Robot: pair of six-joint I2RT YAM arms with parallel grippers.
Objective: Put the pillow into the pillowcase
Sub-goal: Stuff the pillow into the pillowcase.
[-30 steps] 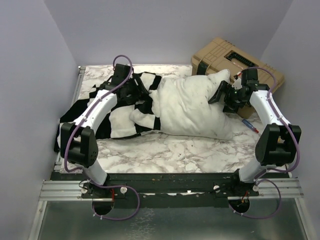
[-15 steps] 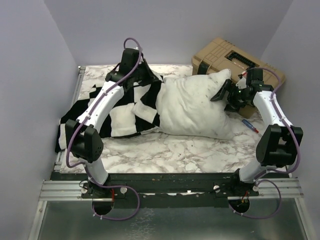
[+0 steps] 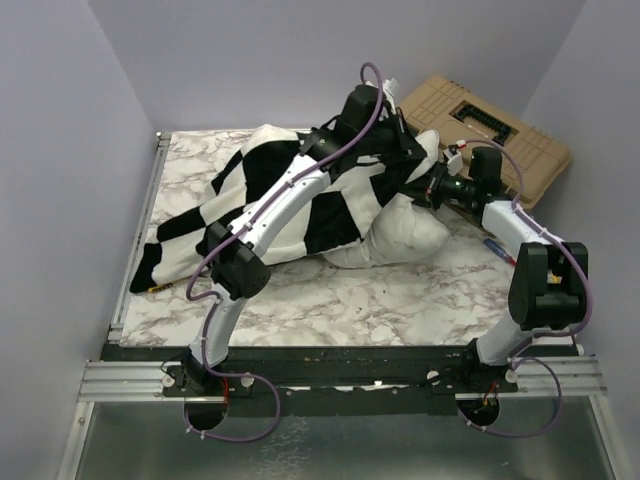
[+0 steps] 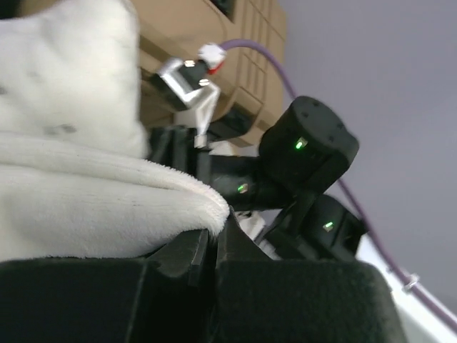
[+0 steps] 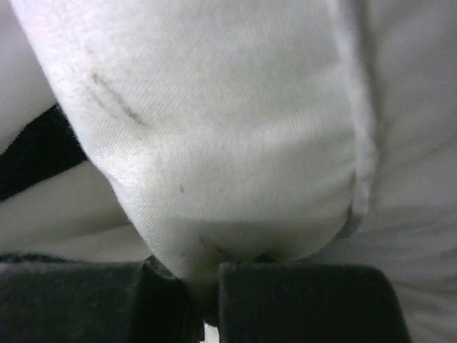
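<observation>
Left gripper (image 4: 212,246): jaws closed, with a fold of fleecy white fabric pinched between them. I read it as an edge of the pillowcase (image 3: 290,190). Left arm reaches across to the far right, above the pillow (image 3: 410,235). Right gripper (image 5: 203,286) is clamped on a corner of the pillow at its right end. The pillowcase lies draped over the pillow's left and middle part — only the right end shows bare. Both rest on the marble table (image 3: 330,300), the pillow's bare end just in front of the tan case (image 3: 500,120) at the back right.
</observation>
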